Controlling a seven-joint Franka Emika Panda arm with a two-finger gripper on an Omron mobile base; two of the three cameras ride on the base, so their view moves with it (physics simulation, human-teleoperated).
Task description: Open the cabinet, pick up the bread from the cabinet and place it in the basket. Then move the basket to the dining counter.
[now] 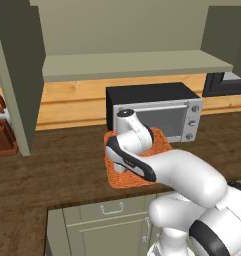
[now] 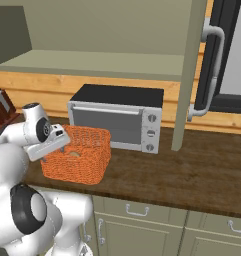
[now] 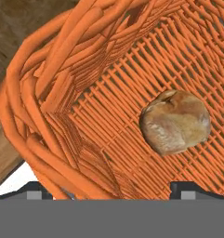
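Bread (image 3: 174, 122) lies on the woven floor of the basket (image 3: 53, 93) in the hand view, a small brown roll resting free, nothing touching it. The gripper (image 3: 111, 188) looks down over the near rim with its tips set wide apart, one on each side of that rim, and holds nothing. So the fetching looks done: bread is in the basket. What is left, by my reading, is to take hold of the basket and carry it to the dining counter.

From the left base view, the basket (image 1: 121, 178) sits on the dark wood worktop (image 1: 52, 170), right in front of the microwave (image 1: 154, 111), with the arm bent over it and hiding most of it. A cabinet door (image 1: 19, 65) stands swung open at the left, and the shelf (image 1: 132, 64) behind it looks bare. A knife block (image 1: 2, 131) stands at the far left against the pale wood backsplash (image 1: 72, 102). Grey-green drawers (image 1: 109, 217) run under the worktop edge.

From the right base view, the basket (image 2: 84, 162) sits near the worktop's front edge, just left of the microwave (image 2: 119, 116), and a bit of bread (image 2: 74, 154) shows inside. The gripper (image 2: 62, 142) hangs at the basket's left rim. The other cabinet door (image 2: 189, 75) stands open edge-on to the right, its silver handle (image 2: 208, 75) beside a dark window frame (image 2: 231, 55).
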